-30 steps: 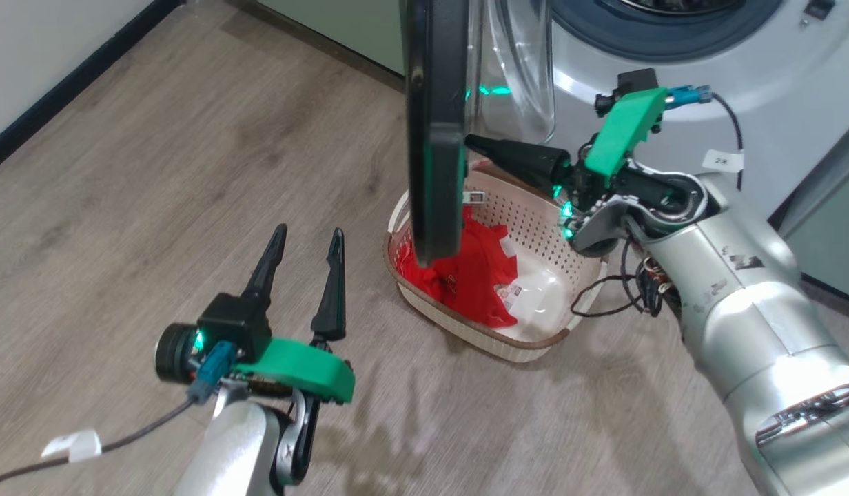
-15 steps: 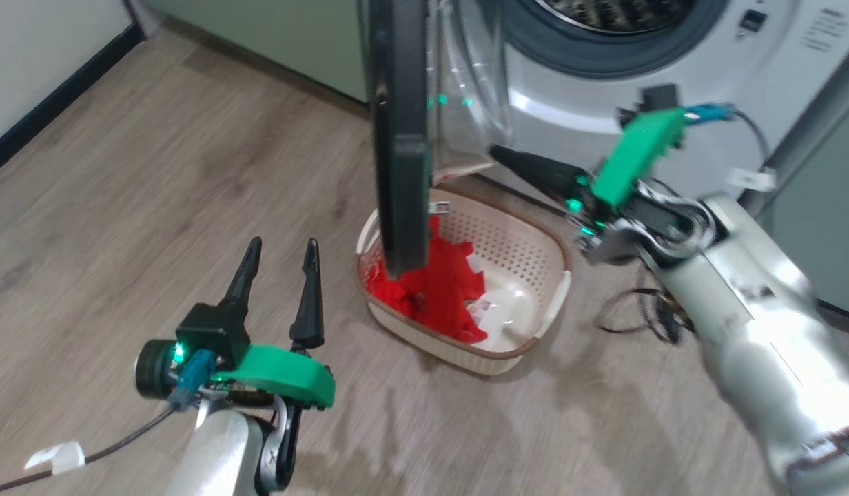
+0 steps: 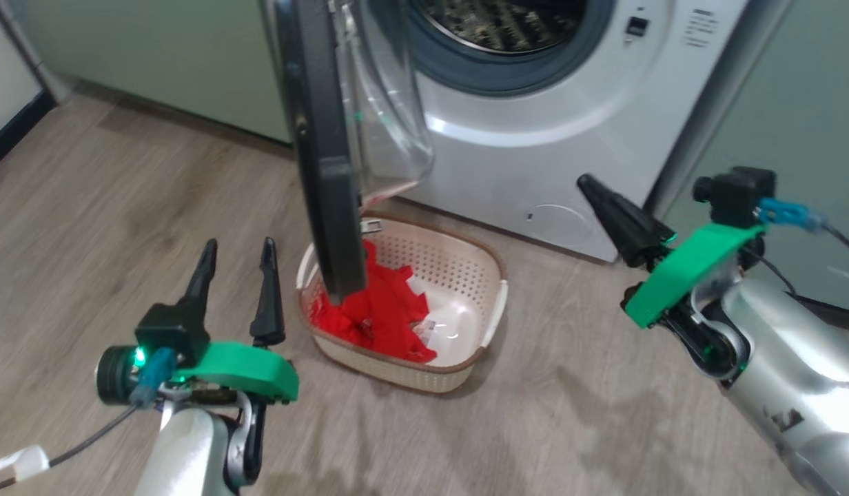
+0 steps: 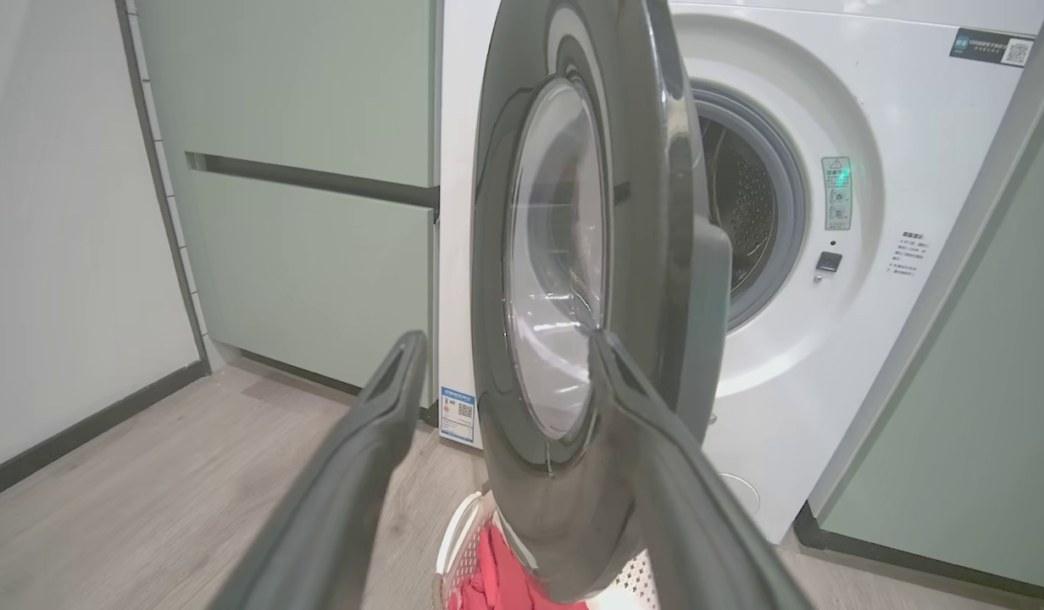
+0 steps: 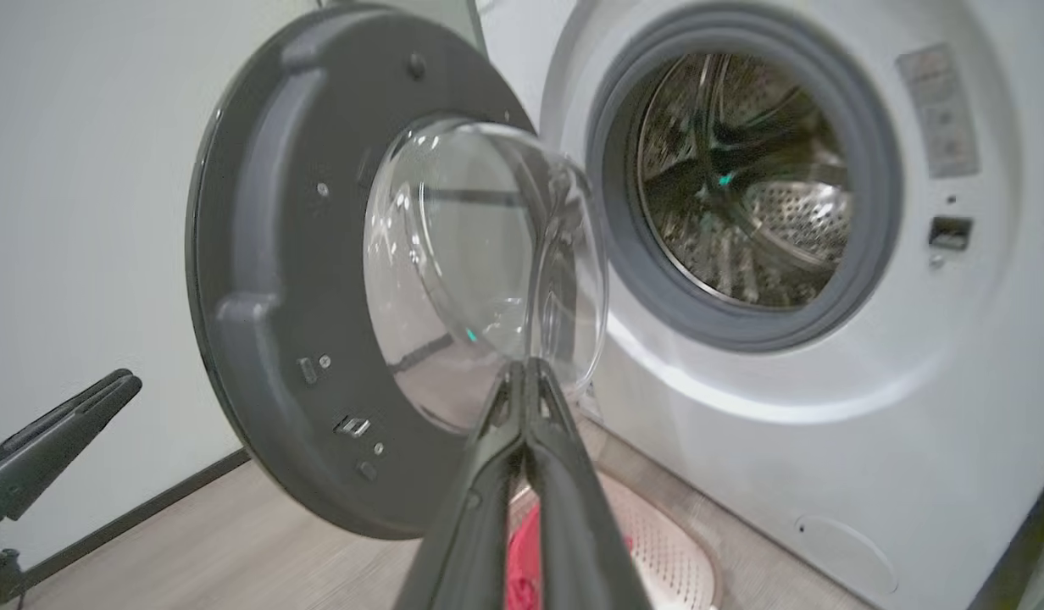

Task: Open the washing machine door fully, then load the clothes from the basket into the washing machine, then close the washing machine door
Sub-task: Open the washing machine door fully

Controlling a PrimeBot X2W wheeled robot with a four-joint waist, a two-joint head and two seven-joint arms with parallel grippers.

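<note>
The washing machine (image 3: pixel 548 158) stands with its steel drum (image 3: pixel 507 21) exposed. Its door (image 3: pixel 321 138) hangs open, edge-on, with the glass bowl (image 3: pixel 386 103) facing the drum. Below the door sits the basket (image 3: pixel 459 269) holding the red clothes (image 3: pixel 376 313). My left gripper (image 3: pixel 238 242) is open, empty, left of the basket. In the left wrist view the left gripper (image 4: pixel 507 339) faces the door (image 4: pixel 649 169). My right gripper (image 3: pixel 584 182) is shut, empty, right of the basket, apart from the door. In the right wrist view the right gripper (image 5: pixel 526 364) points at the door (image 5: pixel 268 254) and drum (image 5: pixel 742 195).
Pale green cabinets (image 3: pixel 156 62) flank the machine on the left, and another green panel (image 3: pixel 796 103) on the right. A white wall with dark skirting (image 3: pixel 11 131) closes the far left. A round service flap (image 3: pixel 559 224) sits low on the machine. Wood floor (image 3: pixel 521 427) lies before the basket.
The head camera has shifted, showing more of the drum. My shut right gripper has drawn back rightward from the door's inner side. The left gripper stays open.
</note>
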